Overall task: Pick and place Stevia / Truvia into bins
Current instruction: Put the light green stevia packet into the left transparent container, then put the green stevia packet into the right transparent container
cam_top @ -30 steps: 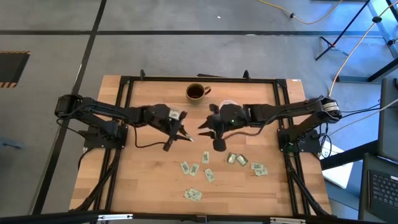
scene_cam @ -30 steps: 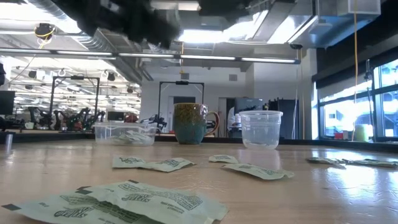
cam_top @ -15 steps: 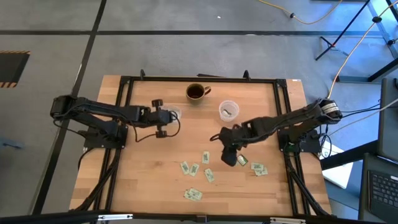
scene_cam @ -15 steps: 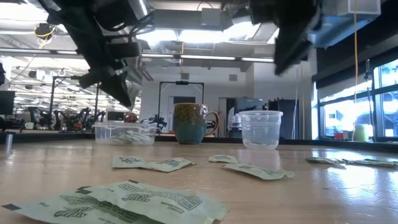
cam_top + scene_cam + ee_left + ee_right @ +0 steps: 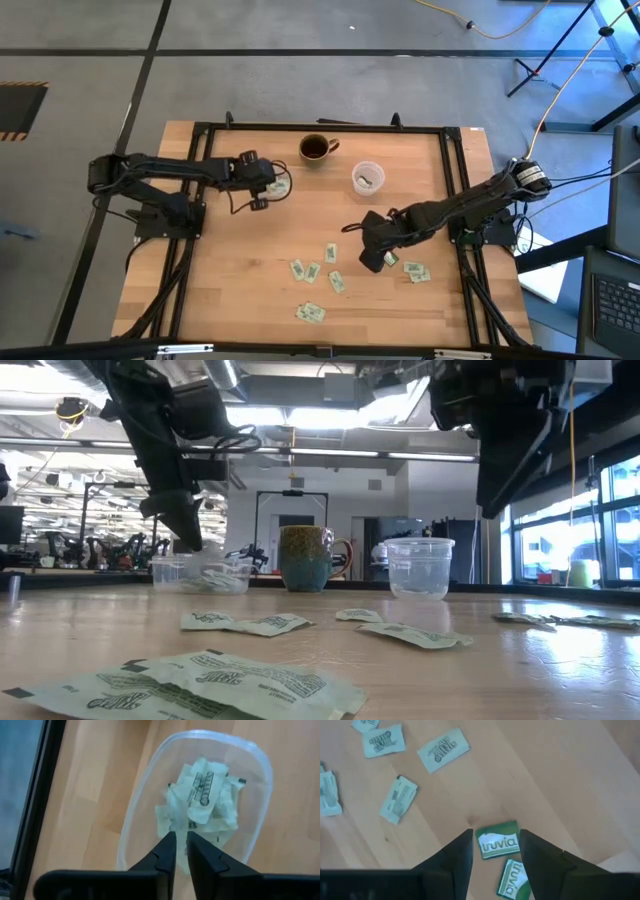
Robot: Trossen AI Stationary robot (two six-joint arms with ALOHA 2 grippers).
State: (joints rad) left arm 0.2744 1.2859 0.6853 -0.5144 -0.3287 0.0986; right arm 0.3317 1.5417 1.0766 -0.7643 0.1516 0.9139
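left gripper (image 5: 181, 851) jaws nearly closed, empty, over tub (image 5: 260, 770) of sachets (image 5: 202, 795) | right gripper (image 5: 495, 852) jaws open astride green Truvia packet (image 5: 497, 841) on desk (image 5: 560, 780)

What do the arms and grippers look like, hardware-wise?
Both arms are dark, slim and jointed, with black cables looping alongside. The left gripper has two black tapered fingers; the right gripper has broader dark angular fingers. No markings are legible on either.

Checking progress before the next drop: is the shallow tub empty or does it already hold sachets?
Not empty: the shallow tub holds a small heap of sachets beneath the left gripper.
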